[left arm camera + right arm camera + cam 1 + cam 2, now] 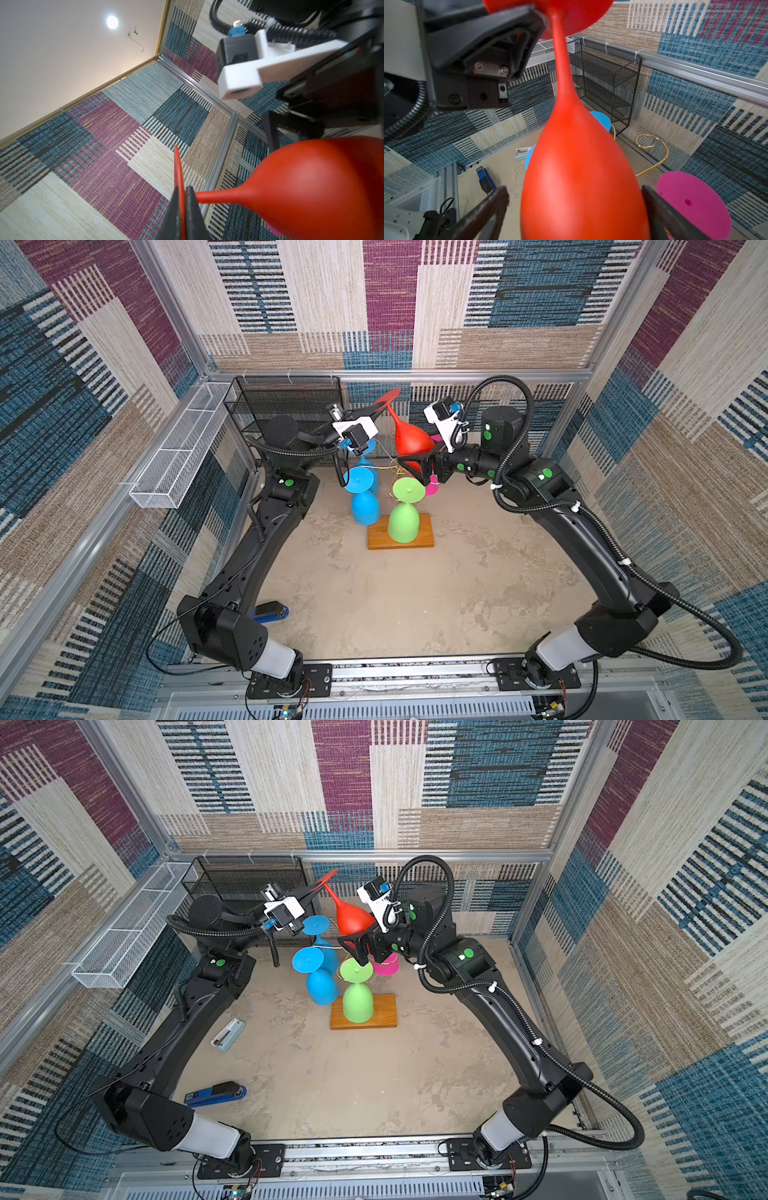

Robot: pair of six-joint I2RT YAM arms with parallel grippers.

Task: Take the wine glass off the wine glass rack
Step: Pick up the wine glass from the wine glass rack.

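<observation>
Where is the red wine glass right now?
In both top views the red wine glass is foot-up at the rear centre, above the wine glass rack, its foot pinched in the left hand, its bowl inside the open right hand.

Bright, even light. A round ceiling lamp (112, 21) flares white in my left wrist view. Shadows on the table (374, 605) are soft. Close up, the red glass (581, 176) and my right fingers (483, 209) blur.

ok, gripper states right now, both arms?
Left gripper: shut on the foot of the red wine glass.
Right gripper: open, jaws either side of its bowl.
</observation>
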